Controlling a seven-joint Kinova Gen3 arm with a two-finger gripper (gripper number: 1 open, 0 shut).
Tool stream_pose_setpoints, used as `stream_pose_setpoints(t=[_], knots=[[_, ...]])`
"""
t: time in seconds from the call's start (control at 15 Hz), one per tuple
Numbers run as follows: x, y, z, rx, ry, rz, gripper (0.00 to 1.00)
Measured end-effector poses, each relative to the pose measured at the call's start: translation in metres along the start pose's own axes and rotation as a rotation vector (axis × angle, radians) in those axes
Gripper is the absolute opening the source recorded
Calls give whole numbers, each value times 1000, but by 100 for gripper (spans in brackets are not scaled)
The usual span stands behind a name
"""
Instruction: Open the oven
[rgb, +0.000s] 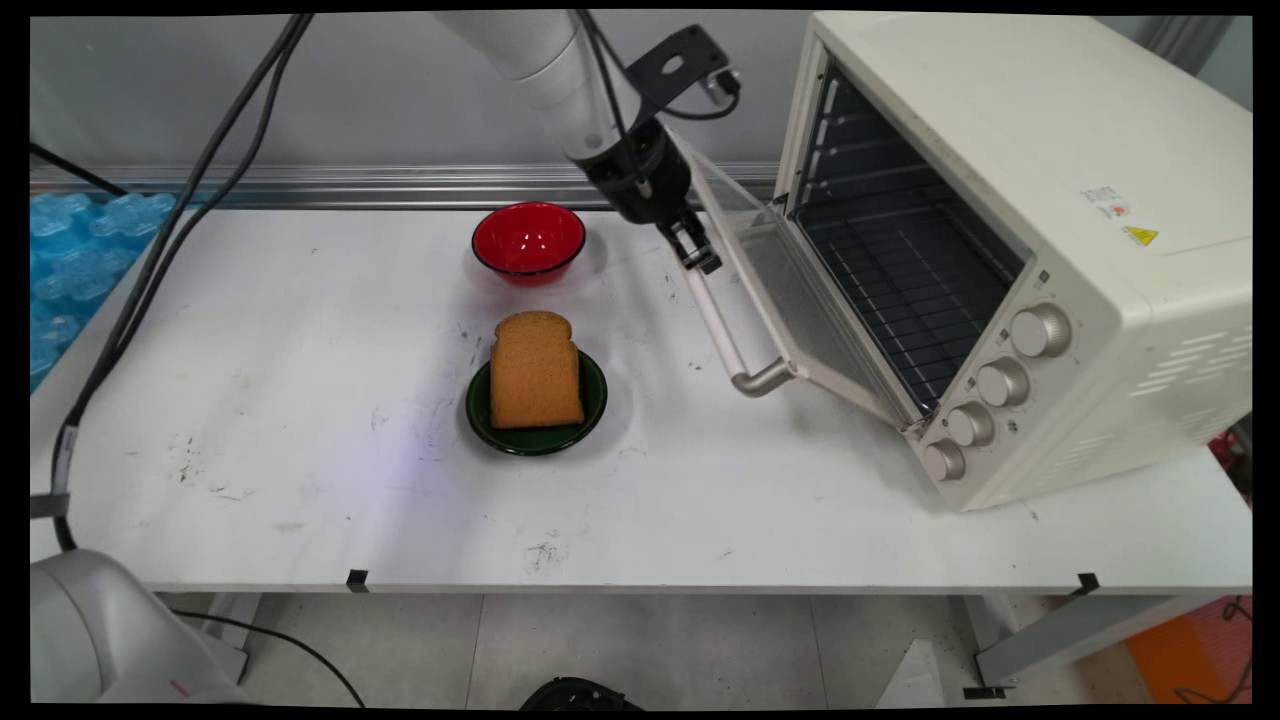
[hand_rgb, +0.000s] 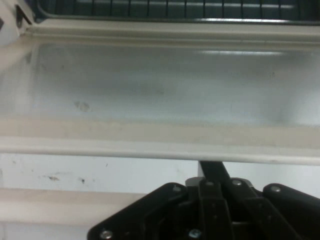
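The black gripper (rgb: 697, 250) hangs at the far end of the toaster oven's (rgb: 1020, 250) open door (rgb: 790, 300), its tip right by the far end of the door's bar handle (rgb: 722, 335). In the main view the fingers look drawn close together, with nothing seen between them. In the hand view only a single dark finger (hand_rgb: 212, 170) rises from the linkage toward the underside of the door's front rim, so whether the gripper is clenched or slightly parted cannot be told, nor whether it touches the handle or the door edge.

The cream toaster oven stands with its door hanging down and out, the glass pane facing upward, and a wire rack (rgb: 900, 290) visible inside the cavity. Four knobs (rgb: 990, 385) run down the front panel beside the opening.

Away from the oven's door, toward the middle of the white table (rgb: 300, 450), a slice of brown bread (rgb: 535, 370) lies on a dark green plate (rgb: 500, 425). Further back than the plate, near the wall, sits a red bowl (rgb: 528, 240), just beside the gripper and apart from it. Black cables (rgb: 170, 230) hang down on the side of the table opposite the oven
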Motion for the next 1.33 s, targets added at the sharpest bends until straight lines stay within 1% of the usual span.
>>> stream_pose_setpoints(t=[0.67, 1.0, 1.33], knots=[[-50, -6, 24, -5, 37, -27, 0], [-65, -10, 32, 1, 70, -34, 0], [-78, -13, 25, 1, 101, -31, 0]])
